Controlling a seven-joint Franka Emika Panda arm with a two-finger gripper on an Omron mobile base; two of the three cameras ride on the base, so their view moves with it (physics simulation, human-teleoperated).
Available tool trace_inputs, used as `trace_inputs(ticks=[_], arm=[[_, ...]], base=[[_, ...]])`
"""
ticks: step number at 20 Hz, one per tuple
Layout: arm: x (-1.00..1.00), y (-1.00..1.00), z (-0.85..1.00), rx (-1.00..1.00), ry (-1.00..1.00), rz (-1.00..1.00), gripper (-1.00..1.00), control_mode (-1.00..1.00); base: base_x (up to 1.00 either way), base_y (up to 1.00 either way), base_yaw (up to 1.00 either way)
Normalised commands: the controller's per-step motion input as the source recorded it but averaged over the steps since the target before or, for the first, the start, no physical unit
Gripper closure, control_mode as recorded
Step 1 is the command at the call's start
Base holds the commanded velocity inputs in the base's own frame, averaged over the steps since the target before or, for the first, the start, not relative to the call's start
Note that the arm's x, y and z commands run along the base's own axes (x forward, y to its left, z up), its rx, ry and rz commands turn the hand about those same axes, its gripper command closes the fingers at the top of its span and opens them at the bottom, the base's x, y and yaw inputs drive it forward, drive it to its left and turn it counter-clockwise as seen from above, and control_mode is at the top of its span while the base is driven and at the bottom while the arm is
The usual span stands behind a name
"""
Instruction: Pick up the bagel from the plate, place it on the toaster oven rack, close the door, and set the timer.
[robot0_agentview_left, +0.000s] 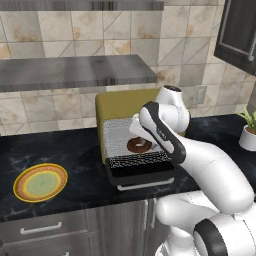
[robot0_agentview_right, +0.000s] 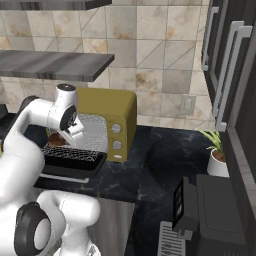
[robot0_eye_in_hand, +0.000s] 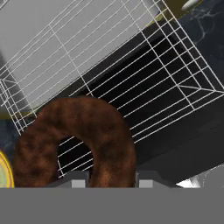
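One bagel is over the middle of the toaster oven rack, clenched in the single gripper, whose two fingertips pinch the ring's right side in the hand view. The one olive-yellow toaster oven stands at the counter's back edge, its one door folded down flat toward the front edge. One plate lies bare near the counter's front left edge. One potted plant sits at the right end.

beige tiled wall, grey shelf, black marble counter.
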Motion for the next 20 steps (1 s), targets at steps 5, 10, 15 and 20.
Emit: trace_inputs(ticks=[5,10,15,20], arm=[[0.18,0.00,-0.12,0.00,0.00,0.00,1.00,-1.00],[0.06,0.00,-0.16,0.00,0.00,0.00,1.00,-1.00],[0.07,0.00,-0.14,0.00,-0.03,0.00,1.00,-1.00],[0.17,0.00,-0.12,0.00,-0.03,0.00,1.00,-1.00]], base=[[0.00,0.00,0.00],[0.00,0.00,0.00],[0.00,0.00,0.00],[0.00,0.00,0.00]])
